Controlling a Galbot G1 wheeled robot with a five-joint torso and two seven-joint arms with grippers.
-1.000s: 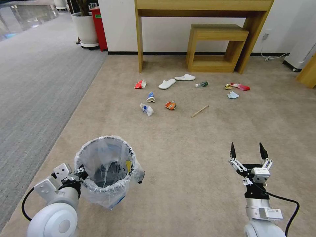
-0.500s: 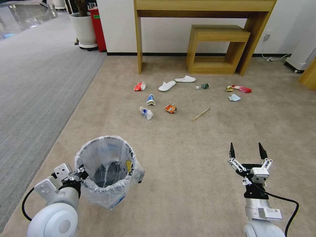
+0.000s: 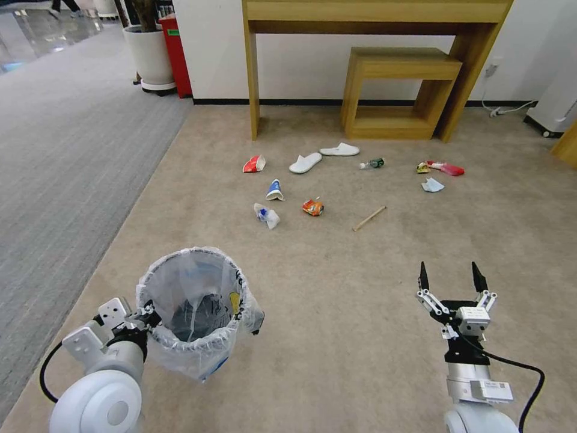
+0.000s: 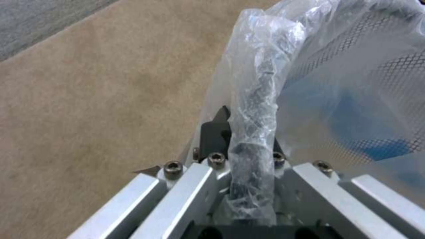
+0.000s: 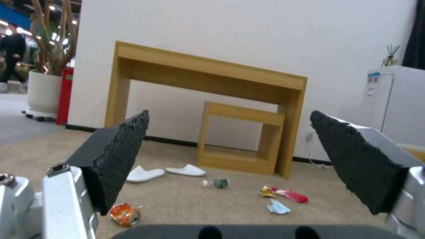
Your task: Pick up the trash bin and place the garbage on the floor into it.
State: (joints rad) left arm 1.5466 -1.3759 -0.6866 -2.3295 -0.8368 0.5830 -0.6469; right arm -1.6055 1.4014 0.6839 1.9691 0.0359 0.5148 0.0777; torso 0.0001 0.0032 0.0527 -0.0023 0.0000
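Between tools (image 3: 451,278), bare floor (image 3: 336,313).

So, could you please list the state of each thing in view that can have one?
trash bin: upright, lined, rim held by the left gripper
left gripper: shut on the bin's rim
right gripper: open, empty, above the carpet
orange can: crushed, on the floor
blue-white paper cup: crushed, lying down
small bottle: on its side
slippers: lying apart

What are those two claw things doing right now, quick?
Left gripper: jaws shut on the rim of the trash bin, holding it.
Right gripper: jaws open, holding nothing, above the floor.
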